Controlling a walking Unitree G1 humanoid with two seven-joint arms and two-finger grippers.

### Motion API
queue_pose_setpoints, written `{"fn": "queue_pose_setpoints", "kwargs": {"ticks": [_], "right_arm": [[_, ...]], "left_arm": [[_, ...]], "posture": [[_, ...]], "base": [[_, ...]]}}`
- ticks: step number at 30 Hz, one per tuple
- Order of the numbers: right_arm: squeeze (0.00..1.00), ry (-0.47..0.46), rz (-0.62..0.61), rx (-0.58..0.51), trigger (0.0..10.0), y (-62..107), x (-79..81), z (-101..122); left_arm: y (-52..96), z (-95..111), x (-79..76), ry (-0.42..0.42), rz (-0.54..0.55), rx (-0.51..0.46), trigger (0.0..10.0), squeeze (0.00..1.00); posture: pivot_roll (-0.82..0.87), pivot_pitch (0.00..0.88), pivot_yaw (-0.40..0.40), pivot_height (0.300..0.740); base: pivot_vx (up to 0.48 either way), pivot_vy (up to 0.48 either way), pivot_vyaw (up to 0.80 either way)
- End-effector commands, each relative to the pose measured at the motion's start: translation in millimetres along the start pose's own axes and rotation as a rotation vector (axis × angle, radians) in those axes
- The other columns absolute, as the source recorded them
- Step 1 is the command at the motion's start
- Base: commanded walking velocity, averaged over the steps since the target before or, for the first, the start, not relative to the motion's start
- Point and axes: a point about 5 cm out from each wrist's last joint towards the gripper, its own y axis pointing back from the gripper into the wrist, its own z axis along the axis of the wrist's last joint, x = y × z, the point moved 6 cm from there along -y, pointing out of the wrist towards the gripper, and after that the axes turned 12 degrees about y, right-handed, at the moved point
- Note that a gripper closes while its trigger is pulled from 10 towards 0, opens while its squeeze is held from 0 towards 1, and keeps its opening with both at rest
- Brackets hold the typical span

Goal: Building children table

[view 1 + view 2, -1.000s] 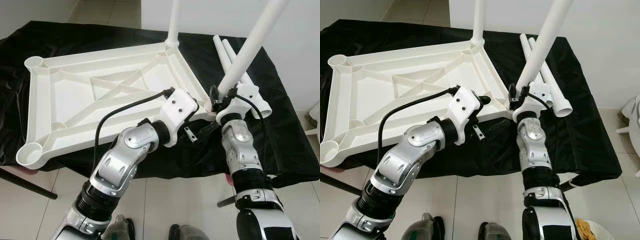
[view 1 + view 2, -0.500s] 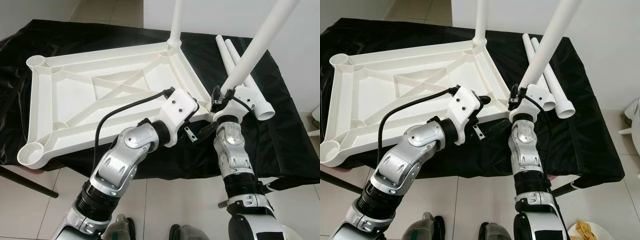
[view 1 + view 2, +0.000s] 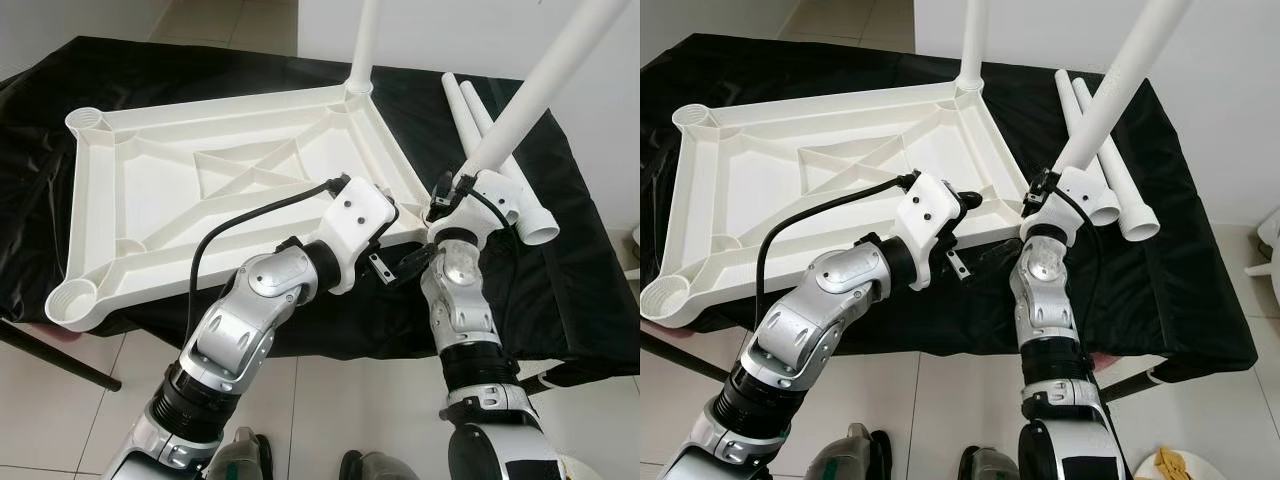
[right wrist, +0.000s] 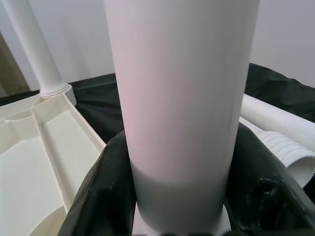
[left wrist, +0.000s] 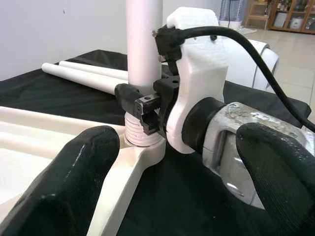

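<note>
The white tabletop (image 3: 230, 190) lies upside down on a black cloth (image 3: 560, 270), ribs up; one leg (image 3: 362, 45) stands upright in its far right corner socket; a second leg (image 3: 540, 95) stands tilted in the near right corner socket, the right gripper (image 5: 147, 105) pinching it just above its threaded end; the left gripper (image 3: 405, 265) sits just below that corner at the tabletop's near edge, its fingers (image 5: 83, 177) spread and seemingly touching nothing; two spare legs (image 3: 1110, 160) lie side by side on the cloth beyond the tabletop's right edge.
</note>
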Motion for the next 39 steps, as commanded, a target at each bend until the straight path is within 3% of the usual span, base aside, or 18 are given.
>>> {"fn": "queue_pose_setpoints", "kwargs": {"ticks": [1, 11, 18, 28, 33, 35, 39], "right_arm": [[0.0, 0.045, -0.083, 0.184, 10.0, 6.1, -21.2, -48], [0.0, 0.062, -0.125, 0.213, 10.0, 3.8, -20.5, -49], [0.0, 0.061, -0.123, 0.299, 10.0, -4.5, -21.4, -59], [0.0, 0.082, -0.11, 0.29, 10.0, -10.1, -20.7, -57], [0.0, 0.083, -0.042, 0.292, 10.0, -7.4, -10.2, -59], [0.0, 0.125, 0.006, 0.267, 10.0, -5.0, -5.2, -60], [0.0, 0.142, 0.022, 0.255, 10.0, -3.3, -4.4, -60]], "left_arm": [[-0.5, 4, -2.6, -0.009, -0.005, -0.01, 10.0, 0.0], [-0.8, 5, -2.9, -0.008, -0.004, -0.012, 10.0, 0.0], [-1.5, 5, -3.9, -0.007, -0.004, -0.018, 10.0, 0.0], [-2.0, 6, -4.5, -0.008, -0.006, -0.02, 10.0, 0.0], [-1.7, 6, -5.0, -0.007, -0.007, -0.022, 10.0, 0.0], [-2.1, 6, -5.7, -0.006, -0.009, -0.024, 10.0, 0.0], [-2.2, 6, -6.1, -0.006, -0.01, -0.024, 10.0, 0.0]], "posture": [[0.04, 0.127, -0.004, 0.74], [0.05, 0.126, -0.009, 0.74], [0.04, 0.121, -0.013, 0.74], [0.04, 0.118, -0.015, 0.74], [0.04, 0.113, -0.018, 0.74], [0.04, 0.112, -0.018, 0.74], [0.04, 0.109, -0.019, 0.74]], "base": [[0.0, 0.0, 0.0], [0.0, 0.0, 0.0], [0.0, 0.0, 0.0], [0.0, 0.0, 0.0], [0.0, 0.0, 0.0], [0.0, 0.0, 0.0], [0.0, 0.0, 0.0]]}}
